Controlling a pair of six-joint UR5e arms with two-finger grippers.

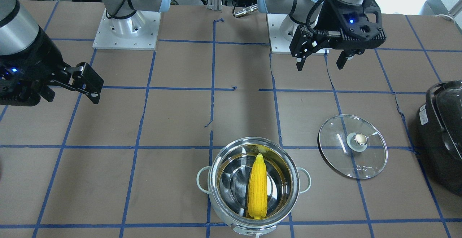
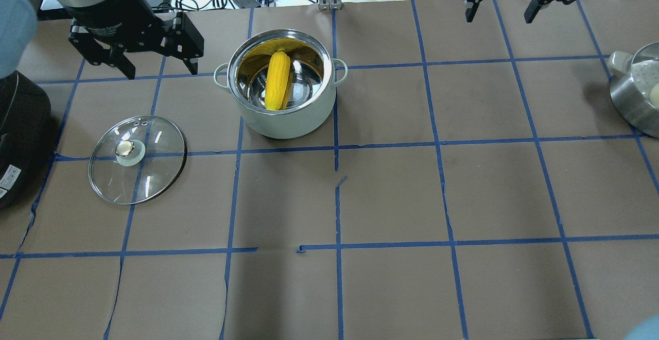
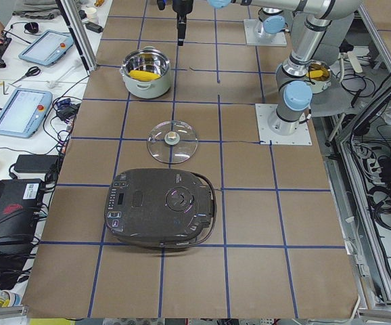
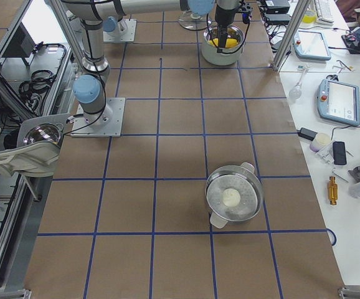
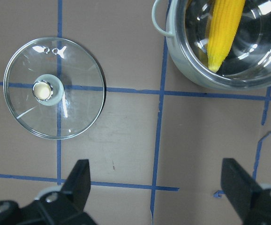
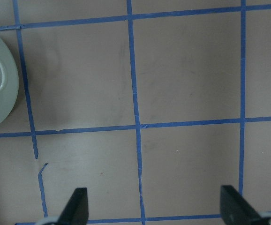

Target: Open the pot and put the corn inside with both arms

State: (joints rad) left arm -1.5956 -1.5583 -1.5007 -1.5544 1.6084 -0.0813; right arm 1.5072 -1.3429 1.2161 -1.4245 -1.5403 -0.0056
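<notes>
The steel pot (image 1: 296, 185) stands open near the table's operator side, and the yellow corn (image 1: 258, 187) lies inside it, tip up against the wall. Both also show in the overhead view: the pot (image 2: 280, 123) and the corn (image 2: 278, 80). The glass lid (image 1: 339, 140) lies flat on the table beside the pot, knob up. My left gripper (image 1: 319, 66) hangs open and empty above the table, apart from the lid. Its wrist view shows the lid (image 5: 74, 103), the pot (image 5: 174, 51) and the corn (image 5: 224, 30) below it. My right gripper (image 1: 74, 95) is open and empty, far from the pot.
A large black appliance (image 1: 442, 133) sits past the lid at the table's end on my left. A second steel pot (image 2: 636, 92) with something pale inside stands at the end on my right. Blue tape lines grid the brown table.
</notes>
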